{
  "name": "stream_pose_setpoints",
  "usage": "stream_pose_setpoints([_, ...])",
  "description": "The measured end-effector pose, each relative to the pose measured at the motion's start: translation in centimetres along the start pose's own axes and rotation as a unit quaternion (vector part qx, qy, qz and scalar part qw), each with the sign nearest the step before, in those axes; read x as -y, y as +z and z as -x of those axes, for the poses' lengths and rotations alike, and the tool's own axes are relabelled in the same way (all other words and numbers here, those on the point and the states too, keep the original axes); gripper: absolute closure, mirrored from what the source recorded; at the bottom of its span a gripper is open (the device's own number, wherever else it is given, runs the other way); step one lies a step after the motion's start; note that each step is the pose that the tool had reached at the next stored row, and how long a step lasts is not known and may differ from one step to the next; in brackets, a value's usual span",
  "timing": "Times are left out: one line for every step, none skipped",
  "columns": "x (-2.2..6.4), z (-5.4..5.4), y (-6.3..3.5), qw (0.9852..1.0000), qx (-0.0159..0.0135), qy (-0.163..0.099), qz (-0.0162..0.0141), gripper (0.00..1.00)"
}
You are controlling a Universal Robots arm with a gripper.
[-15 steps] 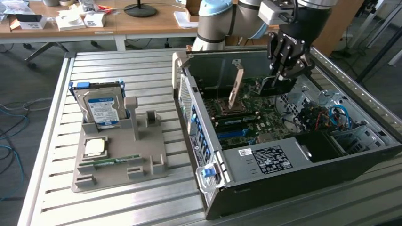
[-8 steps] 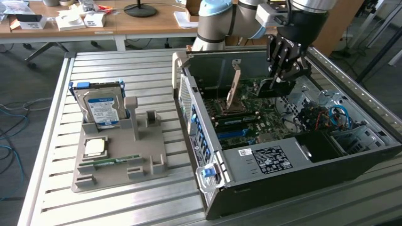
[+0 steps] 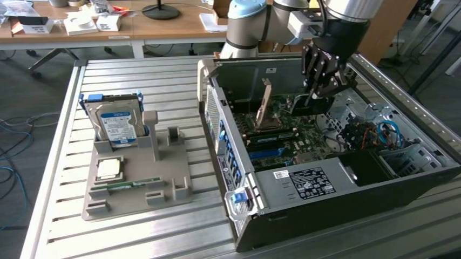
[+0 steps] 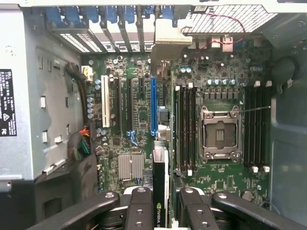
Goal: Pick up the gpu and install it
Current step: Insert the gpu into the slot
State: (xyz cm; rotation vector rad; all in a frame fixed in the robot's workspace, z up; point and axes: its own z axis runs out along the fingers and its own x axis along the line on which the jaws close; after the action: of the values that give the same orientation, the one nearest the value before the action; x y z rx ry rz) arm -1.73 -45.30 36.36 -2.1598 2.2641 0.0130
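Over the motherboard, the pincer clamps the gpu edge-on, long axis along the blue slot.

I'm working in a robotics lab: a slatted aluminium workbench carries an open computer tower and a grey parts fixture, with cluttered wooden desks and loose floor cables around it.

tool clamped on gpu, card edge-on between the fingers, NVIDIA label facing camera | held over motherboard inside case | card runs just beside blue slot | white slot, finned heatsink, CPU socket alongside
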Motion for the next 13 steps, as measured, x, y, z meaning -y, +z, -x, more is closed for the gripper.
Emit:
stream_pose_setpoints([-0.05, 0.0, 0.11, 1.0000, 0.0000, 0.000, 0.0000, 0.74])
stream_pose_setpoints([-0.09, 0.0, 0.20, 1.0000, -0.0001, 0.000, 0.0000, 0.74])
stream_pose_setpoints([-0.12, 0.0, 0.30, 1.0000, 0.0000, 0.001, 0.0000, 0.74])
stream_pose_setpoints([-0.12, 0.0, 0.39, 1.0000, -0.0001, 0.001, 0.0000, 0.74])
stream_pose_setpoints([-0.14, 0.0, 0.48, 1.0000, -0.0001, 0.001, 0.0000, 0.74])
stream_pose_setpoints([-0.15, 0.0, 0.57, 1.0000, 0.0000, 0.001, 0.0000, 0.74])
stream_pose_setpoints([-0.16, 0.0, 0.65, 1.0000, 0.0000, 0.001, 0.0000, 0.74])
stream_pose_setpoints([-0.18, 0.0, 0.75, 1.0000, -0.0001, 0.001, 0.0000, 0.74])
stream_pose_setpoints([-0.21, 0.0, 0.87, 1.0000, 0.0000, 0.001, 0.0000, 0.74])
stream_pose_setpoints([-0.22, 0.0, 0.99, 1.0000, 0.0000, 0.001, 0.0000, 0.74])
stream_pose_setpoints([-0.24, 0.0, 1.12, 1.0000, 0.0000, 0.001, 0.0000, 0.74])
stream_pose_setpoints([-0.28, 0.0, 1.25, 1.0000, 0.0000, 0.002, 0.0000, 0.74])
stream_pose_setpoints([-0.31, 0.0, 1.39, 1.0000, -0.0001, 0.002, 0.0000, 0.74])
